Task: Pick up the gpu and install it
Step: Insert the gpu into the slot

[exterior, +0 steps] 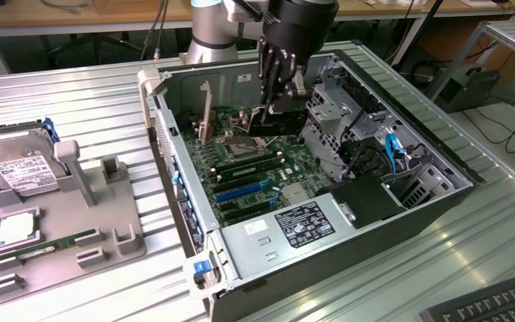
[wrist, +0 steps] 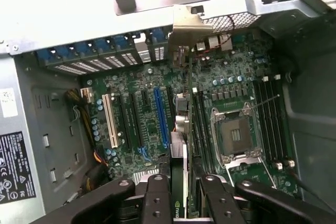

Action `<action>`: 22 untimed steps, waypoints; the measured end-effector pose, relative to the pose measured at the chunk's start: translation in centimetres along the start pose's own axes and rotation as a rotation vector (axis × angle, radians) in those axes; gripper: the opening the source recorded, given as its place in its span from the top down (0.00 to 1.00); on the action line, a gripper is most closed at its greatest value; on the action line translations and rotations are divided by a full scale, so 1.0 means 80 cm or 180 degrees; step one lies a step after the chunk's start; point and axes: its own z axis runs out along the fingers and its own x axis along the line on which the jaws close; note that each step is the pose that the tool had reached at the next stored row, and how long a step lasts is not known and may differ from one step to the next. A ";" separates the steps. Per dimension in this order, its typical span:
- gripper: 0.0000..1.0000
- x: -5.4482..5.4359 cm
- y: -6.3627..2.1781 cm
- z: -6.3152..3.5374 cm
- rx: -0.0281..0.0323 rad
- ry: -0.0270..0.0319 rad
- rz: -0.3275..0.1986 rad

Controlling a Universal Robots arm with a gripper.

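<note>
Photographed mid-job, my gripper point(exterior: 281, 106) hangs inside the open computer case point(exterior: 161, 121), fingers point(wrist: 157, 200) clenched on the gpu point(wrist: 180, 156). I hold it edge-down above the motherboard point(exterior: 267, 171), near the CPU socket point(exterior: 239, 144), and it is not yet seated in any slot. From the wrist, the card runs away from my pads toward the case's rear wall. Its silver bracket point(wrist: 186, 24) is close to the slot openings, and the long blue slot point(wrist: 160, 116) lies just beside its line. I judge the card light and stiff but fragile, a thin board whose contact edge and components would not take knocks or twisting. The grip therefore belongs on the upper edge, as I have it, clear of the contacts and the bracket. Room is tight, with the drive cage point(exterior: 329, 107) to one side and blue cables point(exterior: 390, 147) and the power supply point(exterior: 302, 225) nearby. The case lies on a ribbed metal table point(exterior: 70, 94). At the exterior view's left, a grey tray point(exterior: 78, 208) carries a hard drive point(exterior: 16, 168) and a green memory stick point(exterior: 47, 245).
</note>
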 end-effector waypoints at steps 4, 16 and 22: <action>0.74 0.000 0.000 0.002 -0.0002 0.0014 -0.0228; 0.74 0.010 -0.008 0.018 0.0001 0.0030 -0.0525; 0.74 0.025 -0.004 0.035 0.0019 0.0029 -0.0527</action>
